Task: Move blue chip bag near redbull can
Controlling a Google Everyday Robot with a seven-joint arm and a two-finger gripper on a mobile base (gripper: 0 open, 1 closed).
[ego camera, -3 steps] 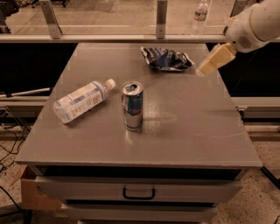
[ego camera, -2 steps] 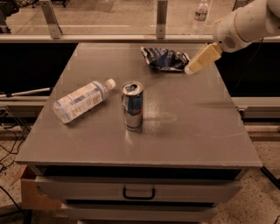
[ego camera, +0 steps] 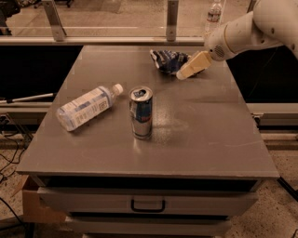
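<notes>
The blue chip bag (ego camera: 166, 61) lies crumpled at the far edge of the grey table (ego camera: 209, 135), right of centre. The redbull can (ego camera: 140, 113) stands upright near the table's middle, well in front of the bag. My gripper (ego camera: 185, 71), with cream-coloured fingers on a white arm coming in from the upper right, hangs above and in front of the bag's right half, its tip well above the table. I cannot tell whether it touches the bag.
A clear plastic water bottle (ego camera: 88, 107) with a white cap lies on its side left of the can. A drawer with a handle (ego camera: 147, 205) sits under the tabletop. A railing and another bottle (ego camera: 213, 13) stand behind the table.
My gripper has moved left and down, from beyond the bag's right side to above and in front of the bag's right half. Bag, can and bottle have not moved.
</notes>
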